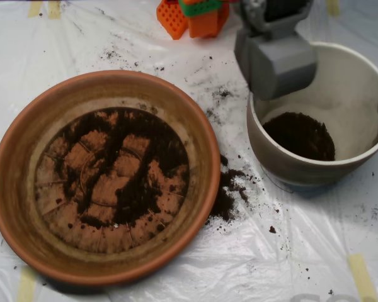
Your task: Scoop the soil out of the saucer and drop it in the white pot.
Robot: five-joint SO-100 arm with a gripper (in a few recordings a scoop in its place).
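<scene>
1. Soil: thin dark smear and crumbs across the ridged base of the saucer; much of the orange base shows through. By my reckoning most of it is out and only scrapings are left.
2. Soil, second lot: dark mound in the bottom of the white pot, low against its dusty walls.
3. Spilled heap: on the surface, touching the saucer's right rim, between saucer and pot; finer crumbs scattered above it.
4. Tool: grey clamshell over the pot's upper-left rim, shells looking closed together; nothing is seen in it.
5. Edges: saucer rim thick and raised, so a low sweep must clear it; pot rim taller and narrower.
6. Open room: the plastic-covered surface is bare below and to the right of the saucer; the gap between saucer and pot is narrow; orange and green blocks stand at the top edge, near the arm.
</scene>
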